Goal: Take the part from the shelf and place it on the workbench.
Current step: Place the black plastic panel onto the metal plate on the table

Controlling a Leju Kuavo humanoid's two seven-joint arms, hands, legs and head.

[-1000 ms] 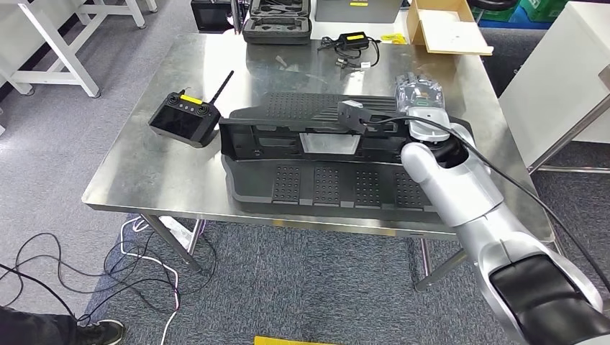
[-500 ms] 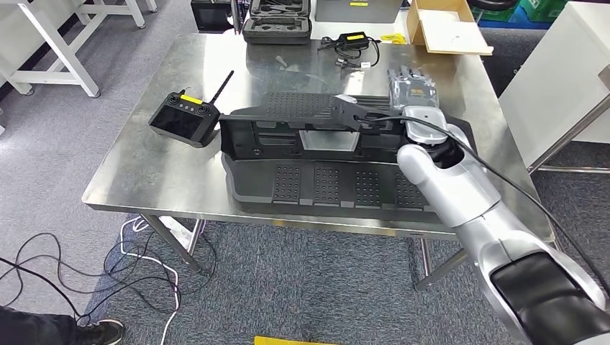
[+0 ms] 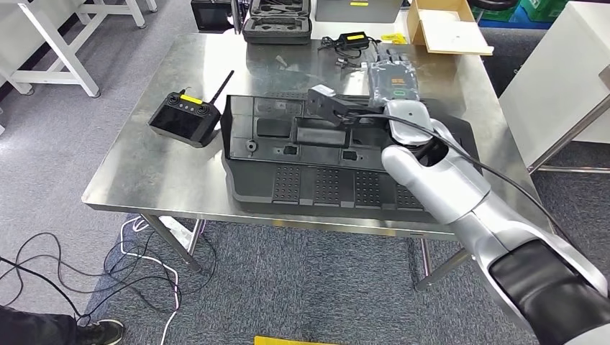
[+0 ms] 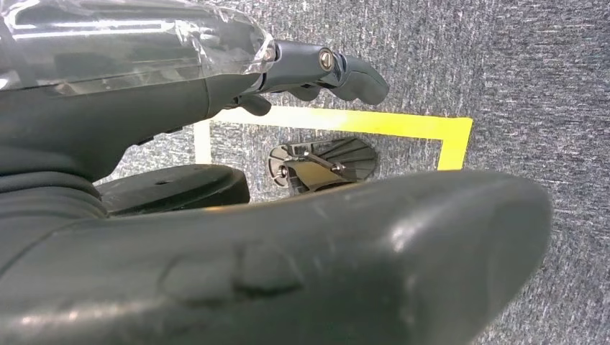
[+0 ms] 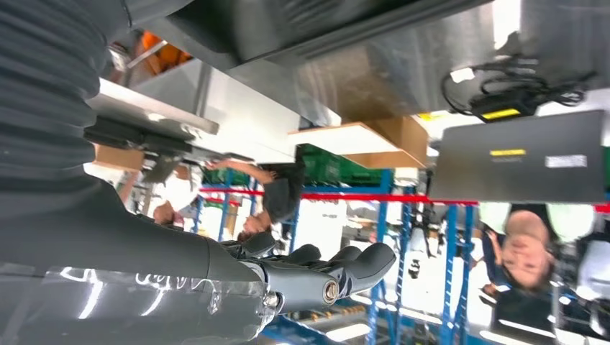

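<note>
The part, a large black plastic panel [image 3: 324, 183] with perforated patches, lies on the steel workbench [image 3: 165, 180], and its rear wall [image 3: 273, 133] leans away from me. My right hand [image 3: 392, 77] hovers over the part's far edge with its fingers stretched flat. Its thumb [image 3: 325, 98] is by the top of the rear wall. In the right wrist view the right hand's fingers [image 5: 324, 277] are straight and hold nothing. The left hand [image 4: 316, 68] hangs over the carpet, holding nothing.
A black remote controller [image 3: 185, 117] with an antenna lies left of the part. At the bench's far edge are a black case [image 3: 278, 25], a charger with cables [image 3: 352, 42] and a cardboard box [image 3: 446, 29]. Loose cables [image 3: 108, 273] lie on the floor. Yellow tape [image 4: 345, 122] marks the carpet.
The part's rear wall has tipped back, so its inner face now shows. My right hand has moved left and farther across the bench, fingers still open.
</note>
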